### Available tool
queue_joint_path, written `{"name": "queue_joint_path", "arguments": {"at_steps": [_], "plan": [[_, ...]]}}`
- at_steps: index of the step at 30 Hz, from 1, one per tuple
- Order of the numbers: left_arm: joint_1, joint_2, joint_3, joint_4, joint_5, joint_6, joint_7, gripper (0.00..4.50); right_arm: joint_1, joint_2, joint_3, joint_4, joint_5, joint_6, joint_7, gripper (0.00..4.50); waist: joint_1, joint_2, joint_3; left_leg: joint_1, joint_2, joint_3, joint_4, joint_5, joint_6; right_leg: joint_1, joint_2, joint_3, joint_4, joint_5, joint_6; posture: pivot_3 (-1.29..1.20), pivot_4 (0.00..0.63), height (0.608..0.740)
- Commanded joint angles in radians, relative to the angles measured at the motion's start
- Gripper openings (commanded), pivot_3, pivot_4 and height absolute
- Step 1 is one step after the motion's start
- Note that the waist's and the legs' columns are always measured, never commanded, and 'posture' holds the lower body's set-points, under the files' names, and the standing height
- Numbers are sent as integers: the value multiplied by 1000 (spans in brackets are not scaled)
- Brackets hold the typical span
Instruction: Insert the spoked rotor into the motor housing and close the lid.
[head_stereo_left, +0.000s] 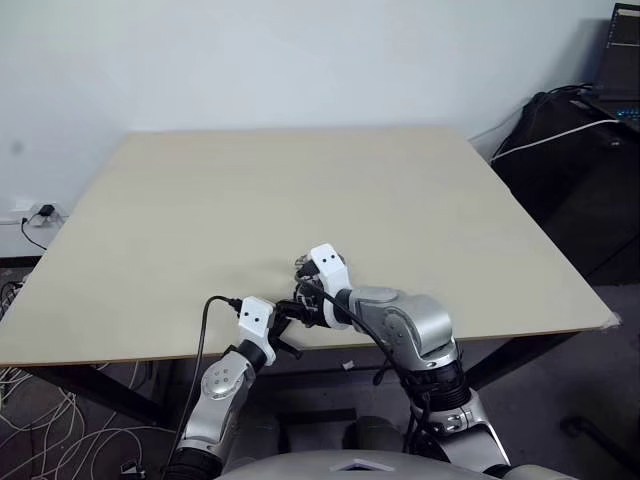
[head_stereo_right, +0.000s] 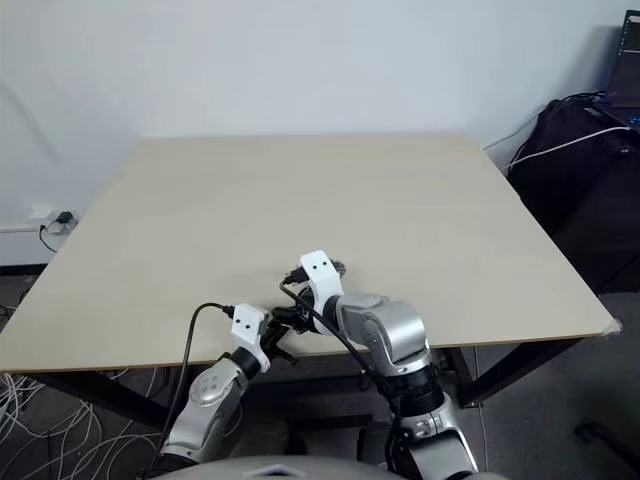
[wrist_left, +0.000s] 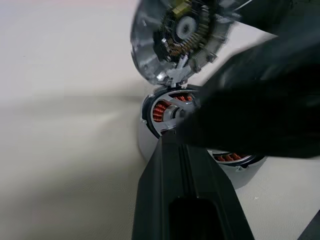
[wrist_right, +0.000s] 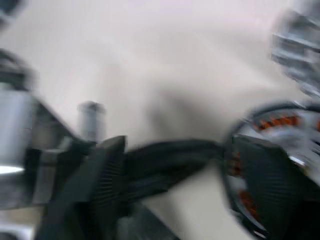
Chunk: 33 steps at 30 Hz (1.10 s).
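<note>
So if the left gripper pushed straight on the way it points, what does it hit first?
Probably the motor housing, lying straight past the left gripper's finger; how close it lies is hard to judge.

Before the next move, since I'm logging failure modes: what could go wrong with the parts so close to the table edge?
1. The motor housing sits near the table's front edge; a nudge might push it off.
2. The left gripper and right gripper crowd the housing, so they may collide.
3. The silvery round part stands tilted above the housing and may seat crooked or topple.
</note>
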Motion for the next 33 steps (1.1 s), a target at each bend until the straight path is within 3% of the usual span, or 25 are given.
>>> {"name": "queue_joint_path", "arguments": {"at_steps": [1,6,9,23,33], "plan": [[-19,-3,0,-39,-3,-2,-7,0,-36,-150,117,-103,-15,-200,119,3921,0,0,0,0,-1,0,0,0,0,1,1,0,0,0,0,0,0,740],[-20,-4,0,-42,-5,2,-5,0,-92,-466,357,-55,-233,-653,300,3921,-1,-2,2,1,-3,0,1,0,1,2,2,0,-1,-1,5,0,0,740],[-20,-5,0,-44,-5,4,-4,0,-126,-546,408,3,-290,-795,380,3921,0,-6,4,3,-2,0,1,3,6,3,3,0,-1,-3,7,0,0,740],[-17,-7,1,-46,-1,2,2,0,-243,-595,511,277,-588,-1109,539,3921,4,-8,5,9,-1,-1,1,0,1,10,-2,-1,-1,-1,2,0,0,740],[-10,14,0,-17,10,-72,-19,0,-244,-574,492,374,-677,-1198,589,3921,5,-8,5,9,-1,-1,1,0,1,10,-2,-1,-1,-1,2,0,0,740]]}}
